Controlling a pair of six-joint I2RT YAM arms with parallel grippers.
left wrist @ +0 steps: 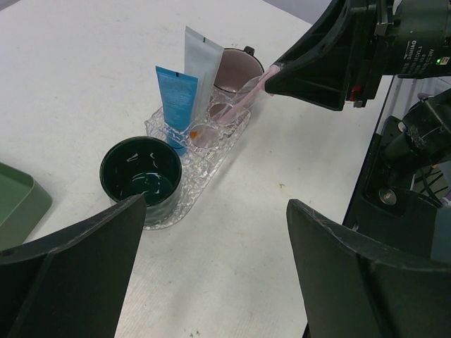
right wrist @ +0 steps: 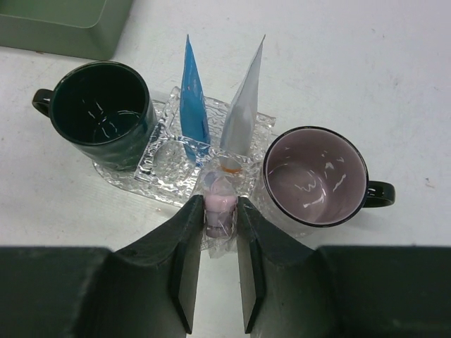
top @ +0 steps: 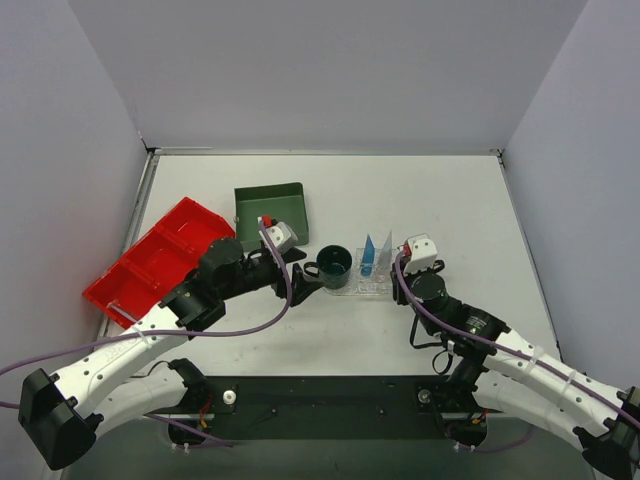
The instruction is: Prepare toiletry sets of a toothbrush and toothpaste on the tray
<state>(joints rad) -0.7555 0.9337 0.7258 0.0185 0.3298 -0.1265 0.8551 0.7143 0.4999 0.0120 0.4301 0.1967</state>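
Observation:
A clear textured tray point(right wrist: 165, 179) lies on the table with a dark green mug point(right wrist: 102, 113) at its left end and a pink-lined mug point(right wrist: 316, 176) at its right. Two toothpaste tubes stand upright in it, a blue one point(right wrist: 193, 105) and a pale one point(right wrist: 243, 105). My right gripper point(right wrist: 220, 204) is shut on a pink toothbrush point(left wrist: 243, 95) in a clear wrapper. It slants down with its far end in the tray by the pale tube point(left wrist: 201, 67). My left gripper point(left wrist: 217, 211) hangs open over bare table near the green mug point(left wrist: 141, 172), holding nothing.
A dark green square box point(top: 270, 212) sits behind the tray point(top: 360, 282), and a red two-compartment bin point(top: 160, 260) lies at the far left. The right arm point(top: 470, 325) reaches in from the right. Walls close the table on three sides.

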